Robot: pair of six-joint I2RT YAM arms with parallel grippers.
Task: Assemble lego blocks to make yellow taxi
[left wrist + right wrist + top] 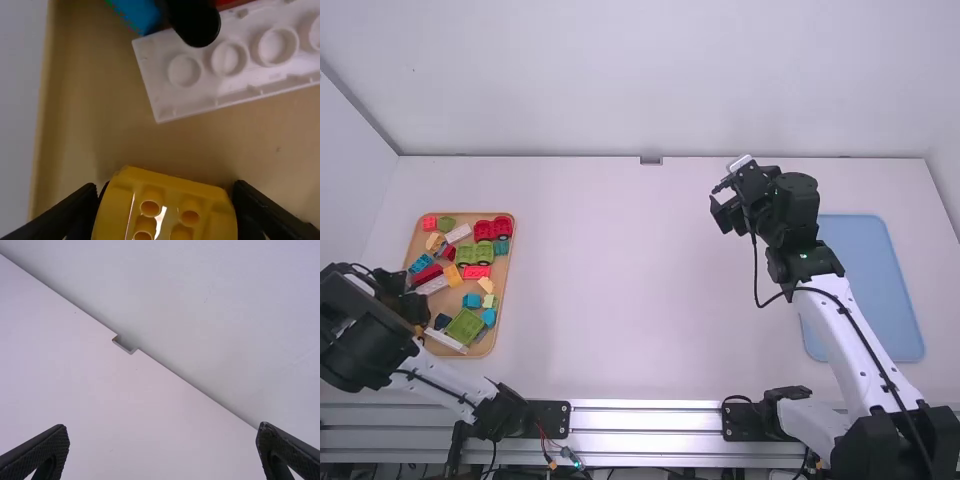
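Tray (pixel 504 280) frame left; block (pixel 167 200) tubes toward wrist camera, long axis unclear, yellow; left gripper (pixel 412 308) open around it, right gripper (pixel 720 198) spread

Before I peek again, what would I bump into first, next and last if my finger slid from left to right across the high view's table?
Tan tray full of blocks → little notch in the far edge → right hand → blue mat.
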